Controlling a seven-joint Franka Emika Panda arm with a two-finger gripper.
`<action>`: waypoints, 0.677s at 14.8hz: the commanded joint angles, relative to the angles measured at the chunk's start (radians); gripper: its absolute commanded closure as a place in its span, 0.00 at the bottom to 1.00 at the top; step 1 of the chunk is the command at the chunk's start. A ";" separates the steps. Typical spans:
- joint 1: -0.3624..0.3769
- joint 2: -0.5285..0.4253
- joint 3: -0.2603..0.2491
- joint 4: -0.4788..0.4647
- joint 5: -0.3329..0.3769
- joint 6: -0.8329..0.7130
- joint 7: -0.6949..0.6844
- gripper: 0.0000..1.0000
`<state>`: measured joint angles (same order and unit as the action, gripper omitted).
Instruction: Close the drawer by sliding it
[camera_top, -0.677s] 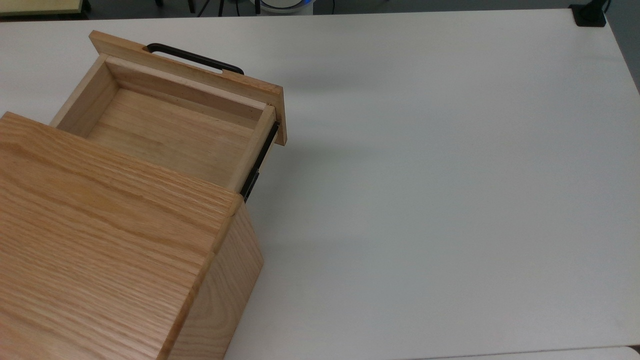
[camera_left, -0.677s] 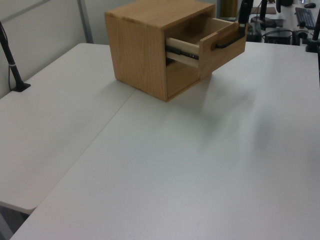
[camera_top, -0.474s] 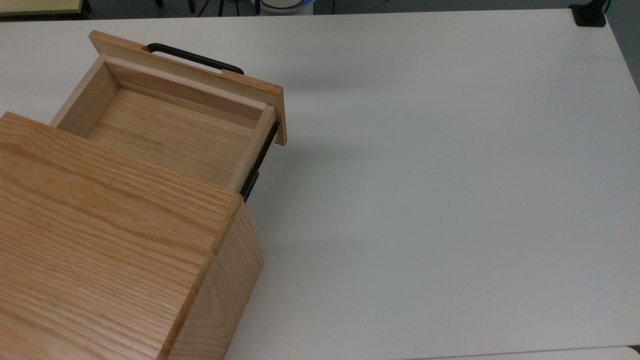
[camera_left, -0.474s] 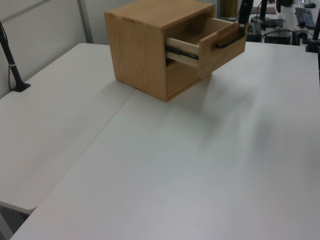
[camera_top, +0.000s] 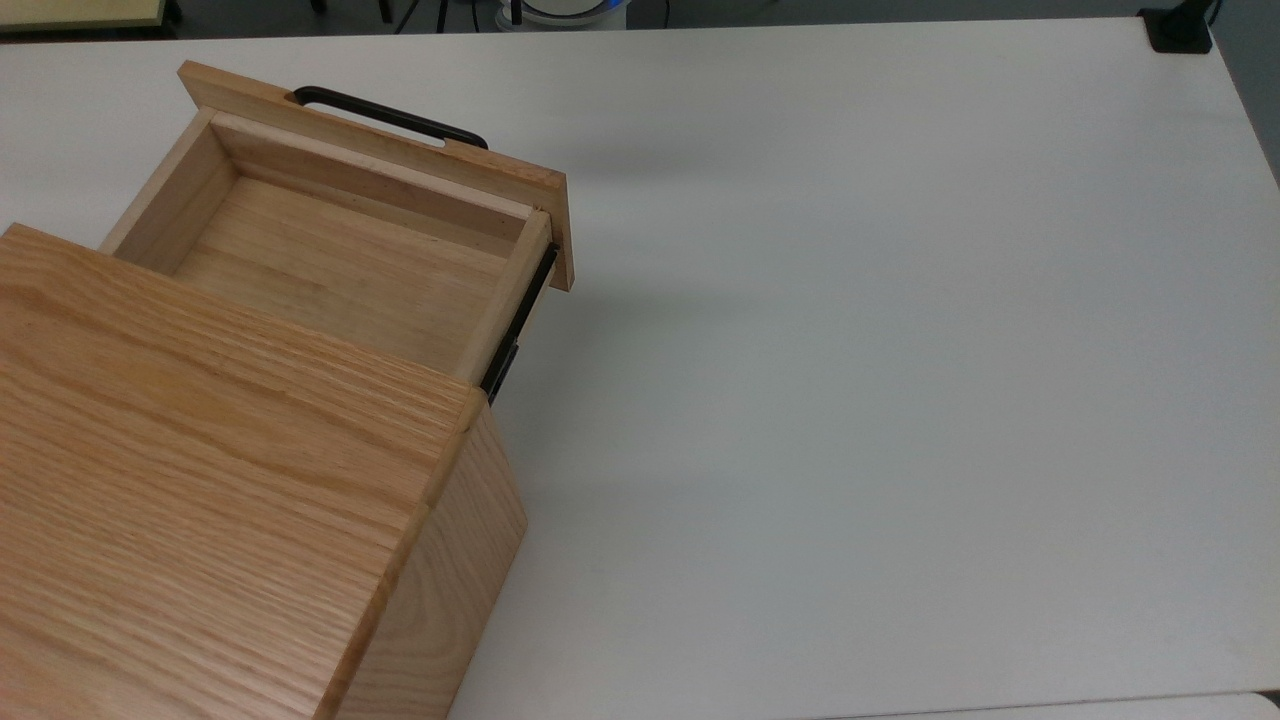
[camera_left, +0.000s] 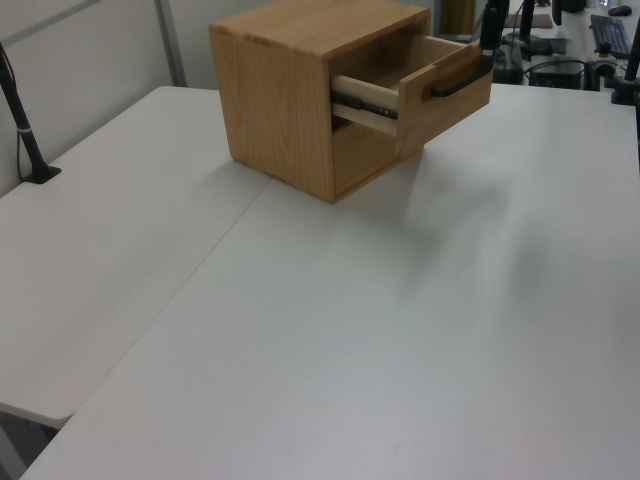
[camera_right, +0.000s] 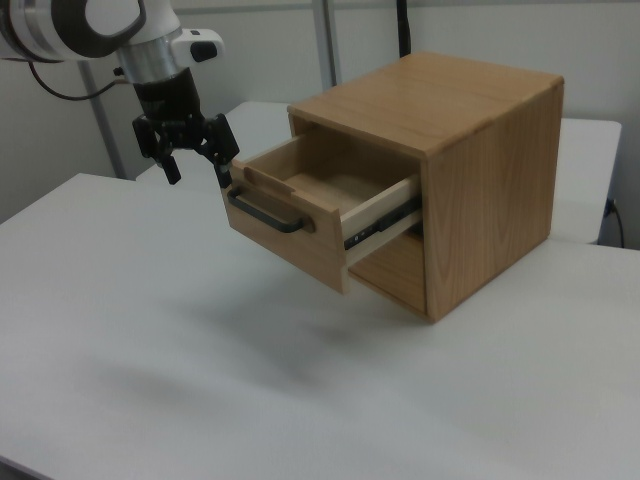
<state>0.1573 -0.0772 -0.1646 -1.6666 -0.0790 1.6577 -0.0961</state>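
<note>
Nothing had visibly shifted since the earlier frames: the drawer (camera_top: 340, 260) stayed pulled well out of the oak cabinet (camera_top: 200, 480) at the top view's left. In the right view's upper left, the gripper (camera_right: 197, 172) hung with fingers spread wide, just beside the black handle (camera_right: 265, 211). The white table (camera_top: 900, 350) stretched right.

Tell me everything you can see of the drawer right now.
The drawer is a light wooden tray with a flat front panel, a thin black bar handle and black side rails. It stands pulled well out of the upper slot of the cabinet, level and empty. The open gripper hangs just off the panel's far end in the right view; contact can't be judged.
</note>
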 joint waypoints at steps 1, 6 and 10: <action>0.004 0.004 -0.003 0.022 -0.002 -0.036 0.004 0.00; -0.012 -0.015 -0.003 0.022 -0.013 -0.111 -0.179 0.00; -0.013 -0.016 -0.003 0.016 -0.015 -0.167 -0.101 0.26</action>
<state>0.1424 -0.0884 -0.1647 -1.6542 -0.0794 1.5256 -0.2445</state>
